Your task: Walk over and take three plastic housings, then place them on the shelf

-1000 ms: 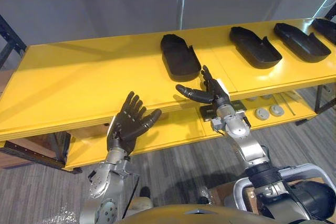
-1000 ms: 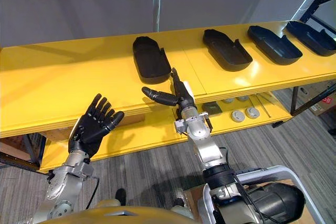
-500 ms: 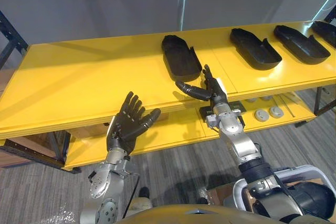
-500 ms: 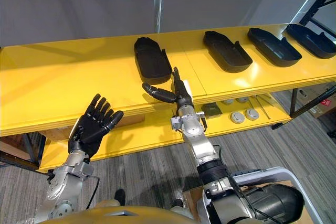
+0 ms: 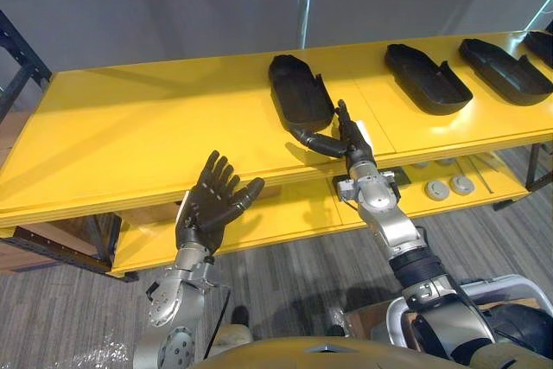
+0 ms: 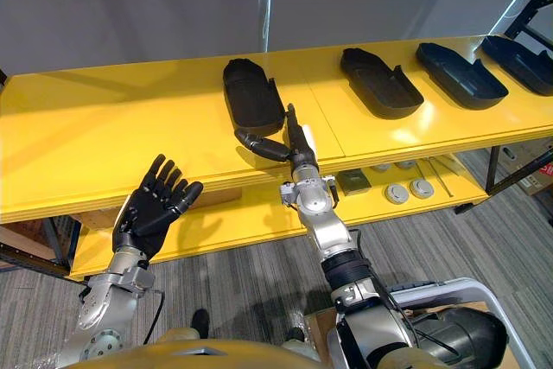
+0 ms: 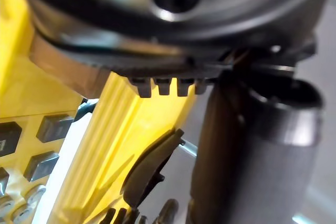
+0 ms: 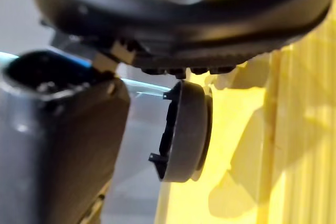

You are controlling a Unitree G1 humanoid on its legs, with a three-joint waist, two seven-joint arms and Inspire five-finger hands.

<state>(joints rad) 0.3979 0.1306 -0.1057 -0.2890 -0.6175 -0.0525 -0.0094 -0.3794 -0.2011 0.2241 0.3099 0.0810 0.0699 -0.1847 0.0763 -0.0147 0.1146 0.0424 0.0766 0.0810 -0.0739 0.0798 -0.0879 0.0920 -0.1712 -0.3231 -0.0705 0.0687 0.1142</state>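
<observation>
Several black plastic housings lie in a row on the yellow shelf top [image 5: 130,127]. The nearest housing [image 5: 298,92] is at the middle, with three more [image 5: 428,78] [image 5: 504,65] to its right. My right hand [image 5: 347,140] hovers over the shelf's front edge, open, fingers straight. Its thumb reaches to the near end of the nearest housing; whether it touches I cannot tell. In the right wrist view that housing [image 8: 186,129] shows edge-on past the hand. My left hand [image 5: 212,205] is open with fingers spread, below and in front of the shelf edge, holding nothing.
A lower yellow shelf [image 5: 285,213] holds small grey round parts [image 5: 449,186] and dark square parts [image 5: 380,181] on its right side. A dark rack post [image 5: 22,58] stands at the far left. Grey carpet lies in front of the shelf.
My right hand has moved forward over the shelf edge, bringing its thumb up to the nearest housing. The left hand has stayed put. The view has shifted slightly.
</observation>
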